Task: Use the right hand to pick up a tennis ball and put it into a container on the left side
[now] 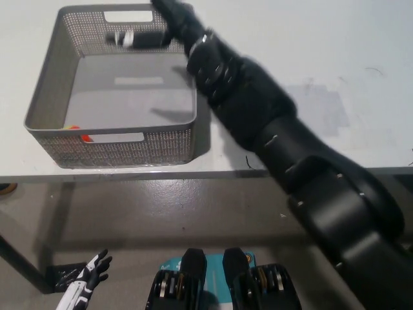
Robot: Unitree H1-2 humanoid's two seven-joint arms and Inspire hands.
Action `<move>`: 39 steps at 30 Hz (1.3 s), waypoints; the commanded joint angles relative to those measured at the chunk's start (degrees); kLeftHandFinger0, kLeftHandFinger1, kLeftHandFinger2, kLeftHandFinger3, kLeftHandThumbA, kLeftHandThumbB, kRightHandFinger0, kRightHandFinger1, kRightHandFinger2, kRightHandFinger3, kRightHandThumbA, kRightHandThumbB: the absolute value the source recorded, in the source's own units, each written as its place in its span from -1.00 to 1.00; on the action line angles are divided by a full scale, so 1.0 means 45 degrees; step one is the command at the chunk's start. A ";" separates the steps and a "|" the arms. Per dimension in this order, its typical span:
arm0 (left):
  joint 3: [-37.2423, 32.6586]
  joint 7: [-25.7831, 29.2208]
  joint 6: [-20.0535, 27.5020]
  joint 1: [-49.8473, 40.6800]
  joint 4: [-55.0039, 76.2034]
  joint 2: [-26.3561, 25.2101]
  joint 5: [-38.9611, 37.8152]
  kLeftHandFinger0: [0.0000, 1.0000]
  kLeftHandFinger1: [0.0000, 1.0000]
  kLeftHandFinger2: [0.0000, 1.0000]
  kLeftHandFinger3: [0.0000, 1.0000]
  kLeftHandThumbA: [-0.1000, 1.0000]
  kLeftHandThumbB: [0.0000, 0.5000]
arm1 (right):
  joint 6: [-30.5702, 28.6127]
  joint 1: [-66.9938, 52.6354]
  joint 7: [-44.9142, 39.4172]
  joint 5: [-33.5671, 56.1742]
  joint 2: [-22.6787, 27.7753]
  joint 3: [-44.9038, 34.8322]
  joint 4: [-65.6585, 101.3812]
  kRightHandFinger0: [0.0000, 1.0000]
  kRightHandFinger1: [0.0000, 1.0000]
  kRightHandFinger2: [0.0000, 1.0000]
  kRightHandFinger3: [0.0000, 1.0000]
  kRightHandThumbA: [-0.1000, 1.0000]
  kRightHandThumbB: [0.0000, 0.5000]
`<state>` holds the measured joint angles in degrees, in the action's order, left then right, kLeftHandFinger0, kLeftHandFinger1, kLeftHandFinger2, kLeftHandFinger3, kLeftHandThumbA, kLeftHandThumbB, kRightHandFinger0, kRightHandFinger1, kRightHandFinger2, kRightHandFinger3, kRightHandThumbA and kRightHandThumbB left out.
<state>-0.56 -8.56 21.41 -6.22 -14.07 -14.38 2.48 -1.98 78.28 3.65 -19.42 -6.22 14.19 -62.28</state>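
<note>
Left hand [87, 284], white, low at the left below the counter [335, 51], idle, fingers apart. Tennis ball [72, 128], only a sliver visible, in the near-left corner of the grey container [45, 84]. Right hand [151, 29], black, empty with fingers spread, blurred over the far rim; ball lies near-left of it.

From my remote station I see a grey container [48, 90] of matt plastic, its walls perforated in a fine mesh and its floor smooth. It sits on a white table [335, 51] with a smooth, matt top carrying a duller grey patch [316, 106]. The right hand [164, 22] and its arm show black hard-shell casing with a faint sheen.
</note>
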 commanded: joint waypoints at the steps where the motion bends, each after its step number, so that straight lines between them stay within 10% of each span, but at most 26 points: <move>1: -0.0032 -0.0116 0.0628 -0.0709 0.0351 -0.0281 0.0038 1.00 1.00 1.00 1.00 1.00 0.55 | 0.0910 -0.1166 -0.0409 0.0552 0.1313 -0.1027 0.6628 1.00 1.00 1.00 1.00 1.00 0.52; 14: -0.0020 0.0078 0.0907 -0.1012 0.0149 -0.0105 0.0298 1.00 1.00 1.00 1.00 1.00 0.50 | 0.3217 -0.7980 -0.1626 0.2805 0.3791 -0.3952 1.9203 1.00 1.00 1.00 1.00 1.00 0.31; 23: -0.0048 0.0244 0.1067 -0.1228 -0.0449 0.0164 0.0318 1.00 1.00 1.00 1.00 1.00 0.49 | 0.0590 -1.4310 -0.1067 0.5110 0.4348 -0.4886 2.1040 1.00 1.00 1.00 1.00 1.00 -0.08; 39: 0.0292 0.0252 0.0736 -0.1094 -0.0281 0.0249 -0.0104 1.00 1.00 1.00 1.00 1.00 0.45 | -0.3389 -2.0562 -0.1305 0.5879 0.2882 -0.4121 1.6405 1.00 1.00 1.00 1.00 1.00 -0.02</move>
<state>-0.39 -8.53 21.43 -11.01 -16.31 -12.76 2.88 -1.54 -9.51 0.04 -4.51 8.19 -2.40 9.64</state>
